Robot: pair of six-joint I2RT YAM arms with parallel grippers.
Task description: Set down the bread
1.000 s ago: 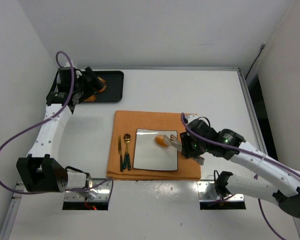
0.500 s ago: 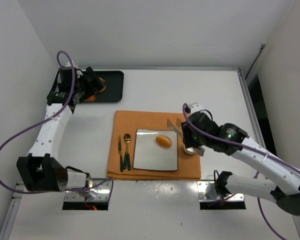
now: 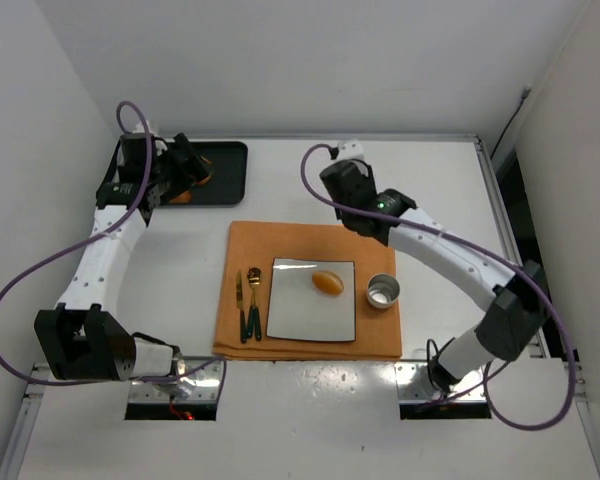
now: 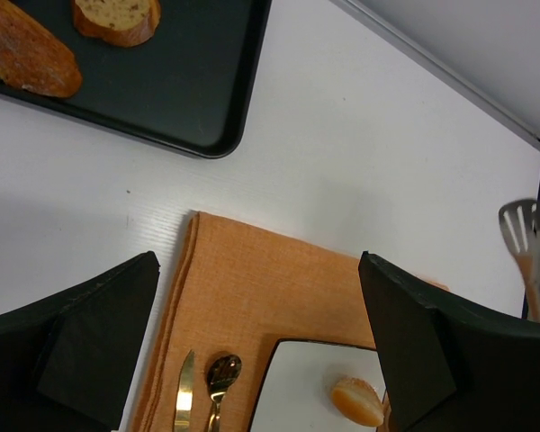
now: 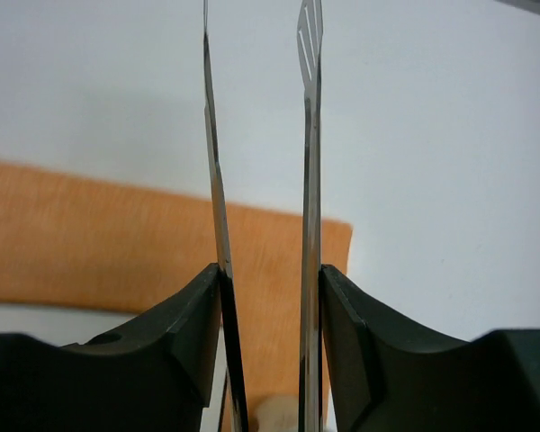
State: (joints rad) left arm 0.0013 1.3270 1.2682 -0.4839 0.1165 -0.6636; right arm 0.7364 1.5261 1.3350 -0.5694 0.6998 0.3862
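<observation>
The bread [image 3: 327, 283] now lies by itself on the white plate [image 3: 300, 315], toward the plate's far right corner, and nothing is touching it. A second ago the right gripper [image 5: 268, 297] was down at the plate's right edge with the tongs [image 5: 309, 135] around the roll. Half a second ago it had already let go and was lifting off. Now that arm has swung well up and beyond the plate's far edge, past the orange placemat [image 3: 280, 240] under the plate. From its wrist view the gripper is pinching the tongs' two thin metal arms between its fingers. The blades stand a little apart with table and placemat showing between them, so the tongs have come away empty. The little metal cup [image 3: 382, 291] just right of the plate is uncovered again, and the cutlery [image 3: 248, 300] left of the plate has not shifted. The left gripper [image 4: 258, 261] hangs far off to the plate's upper left, by the black tray [image 3: 230, 170], with its fingers spread wide and holding nothing. It has not moved in this last second. I'd say the placing itself is done and the right arm is simply clearing off. From above I can't quite tell how the tongs are angled in its grip.
</observation>
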